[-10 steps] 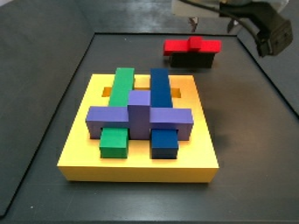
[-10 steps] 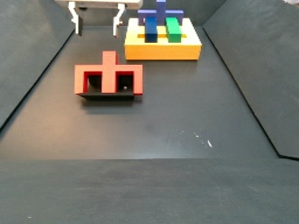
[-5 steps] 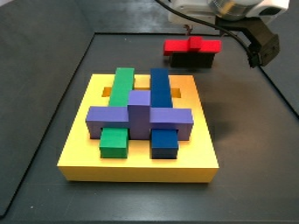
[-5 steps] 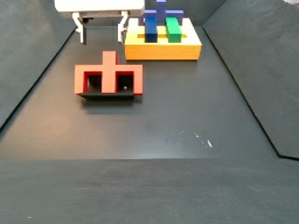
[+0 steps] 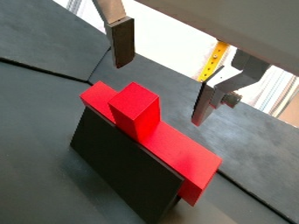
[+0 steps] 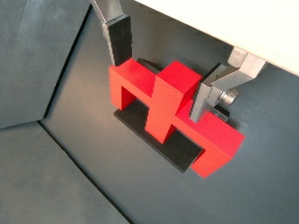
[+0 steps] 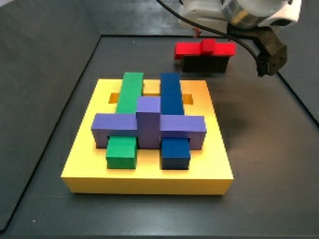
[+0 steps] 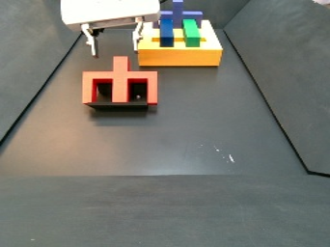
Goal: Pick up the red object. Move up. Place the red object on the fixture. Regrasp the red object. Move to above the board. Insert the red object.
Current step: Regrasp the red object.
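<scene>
The red object (image 8: 123,85) rests on the dark fixture (image 8: 119,106), its stem pointing straight up. My gripper (image 8: 114,39) hangs open just above and behind it, nothing between its fingers. In both wrist views the red object (image 5: 135,109) (image 6: 163,96) lies on the fixture (image 5: 111,166) (image 6: 176,155) below the open gripper (image 5: 163,74) (image 6: 163,68). The fingers (image 6: 119,39) stand on either side of the stem without touching it. The yellow board (image 7: 149,177) (image 8: 180,58) lies apart from the red object (image 7: 203,48) and fixture (image 7: 203,65).
On the board sit a purple cross block (image 7: 149,121), a blue bar (image 7: 171,93) and a green bar (image 7: 129,93) in orange slots. The dark floor is bounded by raised side walls (image 8: 39,92). A black cable (image 7: 268,51) hangs from the wrist.
The gripper has come down from the top of the scene toward the red object and stays open. The red object, fixture and board have not moved.
</scene>
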Available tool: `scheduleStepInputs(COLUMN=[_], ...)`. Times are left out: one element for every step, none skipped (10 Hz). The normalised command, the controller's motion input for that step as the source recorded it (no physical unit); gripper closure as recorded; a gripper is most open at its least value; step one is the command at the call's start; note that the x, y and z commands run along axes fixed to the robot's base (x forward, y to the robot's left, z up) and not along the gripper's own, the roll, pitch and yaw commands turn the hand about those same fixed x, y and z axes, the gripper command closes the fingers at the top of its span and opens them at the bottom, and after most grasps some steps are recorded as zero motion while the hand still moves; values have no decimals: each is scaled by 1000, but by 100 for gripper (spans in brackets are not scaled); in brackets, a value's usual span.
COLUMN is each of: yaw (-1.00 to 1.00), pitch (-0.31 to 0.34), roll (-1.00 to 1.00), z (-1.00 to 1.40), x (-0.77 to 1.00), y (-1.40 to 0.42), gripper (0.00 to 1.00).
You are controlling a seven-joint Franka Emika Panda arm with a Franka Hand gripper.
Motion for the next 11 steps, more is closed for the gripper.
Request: scheduleStepInputs(yaw=[0,0,0,9,0,0,0,0,0,0,0], pitch=[0,0,0,0,-37,0,-69,-143,-100,-74,-49], roll=[6,26,37,91,100,0,-57,-140,0,0,29], z=[-31,-46,-57,-129,-214,-200,-226,-226,-200,-194,-183], x=[0,0,0,0,0,0,0,-3,0,0,0], y=[0,0,0,0,0,0,0,0,0,0,0], gripper=[0,0,0,0,0,0,0,0,0,0,0])
